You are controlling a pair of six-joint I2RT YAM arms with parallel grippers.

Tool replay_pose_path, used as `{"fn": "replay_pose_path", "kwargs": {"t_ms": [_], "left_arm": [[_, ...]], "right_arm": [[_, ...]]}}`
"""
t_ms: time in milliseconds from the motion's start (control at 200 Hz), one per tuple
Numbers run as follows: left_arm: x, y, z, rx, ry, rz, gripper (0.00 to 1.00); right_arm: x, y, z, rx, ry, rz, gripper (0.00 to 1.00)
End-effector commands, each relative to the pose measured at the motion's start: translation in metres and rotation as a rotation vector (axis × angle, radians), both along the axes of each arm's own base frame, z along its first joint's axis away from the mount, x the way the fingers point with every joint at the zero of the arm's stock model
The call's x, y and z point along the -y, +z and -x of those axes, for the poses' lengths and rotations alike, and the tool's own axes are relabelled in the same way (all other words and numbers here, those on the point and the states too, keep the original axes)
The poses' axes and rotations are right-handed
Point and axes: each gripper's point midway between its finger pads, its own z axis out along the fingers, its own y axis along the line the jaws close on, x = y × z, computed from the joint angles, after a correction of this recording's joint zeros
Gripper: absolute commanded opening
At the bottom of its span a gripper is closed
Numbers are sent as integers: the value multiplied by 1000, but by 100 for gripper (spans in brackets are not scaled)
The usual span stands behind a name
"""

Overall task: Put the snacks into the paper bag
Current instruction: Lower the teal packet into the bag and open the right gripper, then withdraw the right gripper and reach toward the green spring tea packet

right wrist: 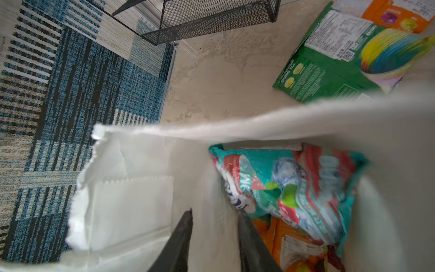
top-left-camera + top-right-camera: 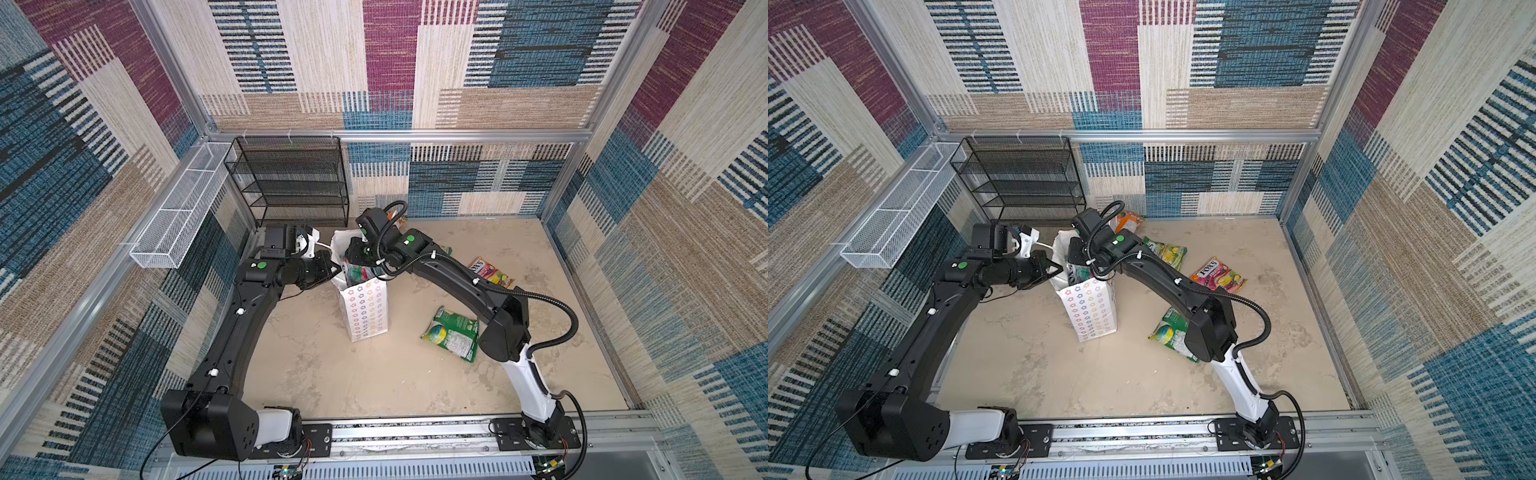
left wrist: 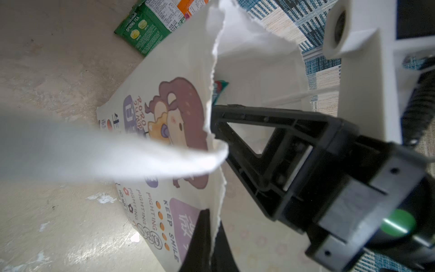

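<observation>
I am pinching the rim of the tall white paper bag [image 2: 365,309] with the left gripper [image 2: 335,269]. Its jaws are clamped shut on the paper edge, so the mouth is gaping and the bag is standing upright on the beige table [image 2: 374,382]. I am hanging the right gripper [image 1: 216,226] just inside that mouth, its jaws parted partway and gripping nothing. A glossy teal packet [image 1: 294,188] is lying in the bag beside them, on top of an orange packet [image 1: 294,242]. It is blurred, so it may be sliding down rather than resting. Four snacks are waiting outside. A green packet [image 2: 451,334] is lying beside the right arm. A pink FOX'S packet [image 2: 1217,276], a yellow-green packet [image 2: 1169,253] and an orange-and-white packet [image 2: 1128,220] are lying nearer the back wall.
</observation>
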Motion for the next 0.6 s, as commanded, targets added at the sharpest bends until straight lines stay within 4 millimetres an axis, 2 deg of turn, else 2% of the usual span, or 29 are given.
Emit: {"fn": "replay_pose_path", "kwargs": {"t_ms": [0,165,386,476,596], "left_arm": [[4,10,-6,60,-29,19,0],[4,8,-7,56,-26,15,0],[3,4,-8,47,-22,8,0],[3,3,-9,44,-22,8,0],[3,3,-9,44,-21,6,0]], "right_arm": [[-3,28,1,62,35,-43,56],[-10,59,10,114,112,-109,68],[-10,127,28,238,213,-212,85],[-3,151,33,282,239,-239,90],[20,179,34,327,234,-256,94]]}}
